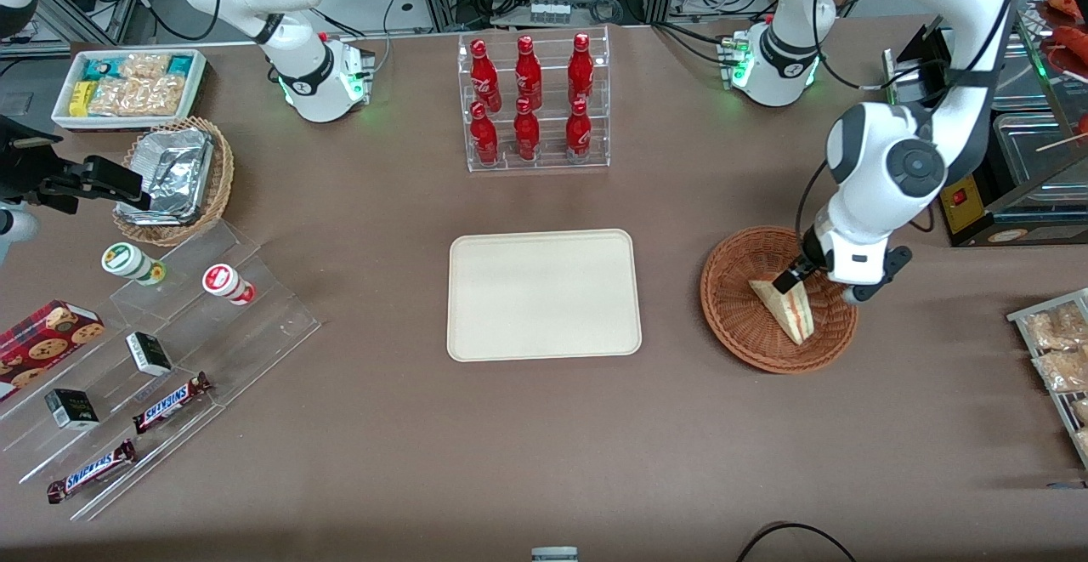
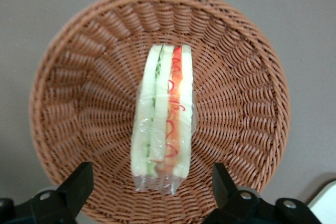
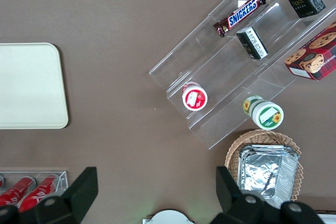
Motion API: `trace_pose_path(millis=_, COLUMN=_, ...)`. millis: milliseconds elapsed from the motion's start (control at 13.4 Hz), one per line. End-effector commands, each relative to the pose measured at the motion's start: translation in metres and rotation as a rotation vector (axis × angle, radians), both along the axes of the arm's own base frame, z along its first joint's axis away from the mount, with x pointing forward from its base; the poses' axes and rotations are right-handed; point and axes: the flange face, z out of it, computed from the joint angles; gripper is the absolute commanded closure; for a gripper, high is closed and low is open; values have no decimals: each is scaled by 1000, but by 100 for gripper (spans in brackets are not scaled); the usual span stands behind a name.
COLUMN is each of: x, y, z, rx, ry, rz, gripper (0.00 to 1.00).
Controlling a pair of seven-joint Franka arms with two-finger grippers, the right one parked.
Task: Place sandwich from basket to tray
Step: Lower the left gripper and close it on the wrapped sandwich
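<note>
Brown table (image 1: 357, 426), lab racks and cabling at its farther edge. Sandwich (image 1: 786, 307) lying in basket (image 1: 739, 324), toward working arm's end; tray (image 1: 544, 294) bare at centre, well apart from basket. Gripper (image 1: 786, 280) well above basket, at sandwich's farther tip; fingers (image 2: 79, 182) spread wide, nothing held.

Wrist view only: sandwich (image 2: 164, 119) wrapped in clear film, filling edge up, green and red layers, lying below and beyond the two fingertips without touch; basket (image 2: 247, 82) weave plain. Front view only: arm's bulk hanging over basket's farther rim.

Around: acrylic rack of red bottles (image 1: 531, 99) farther than tray. Toward parked arm's end, stepped acrylic shelf with Snickers bars (image 1: 170, 403), "SNICKERS" readable, cookie box (image 1: 42, 343), two small jars (image 1: 132, 262); tan basket with foil (image 1: 174, 175); white bin of snacks (image 1: 127, 86).
</note>
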Motion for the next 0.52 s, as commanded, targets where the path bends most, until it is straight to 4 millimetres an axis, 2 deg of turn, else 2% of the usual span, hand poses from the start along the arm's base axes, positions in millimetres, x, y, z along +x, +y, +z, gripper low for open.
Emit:
trace_pose_path(millis=0, x=3, y=-6, z=-15, rx=2, ry=5, rz=9, gripper=0)
trace_pose_path(millis=298, x=4, y=-4, z=-28, rx=36, ry=20, rz=-52, gripper=1)
trace_pose_path(millis=372, x=6, y=-5, z=-29, rx=36, ry=20, rz=-70, gripper=24)
trace_pose_path(millis=447, x=5, y=-5, z=-30, rx=37, ry=23, rz=-72, gripper=71)
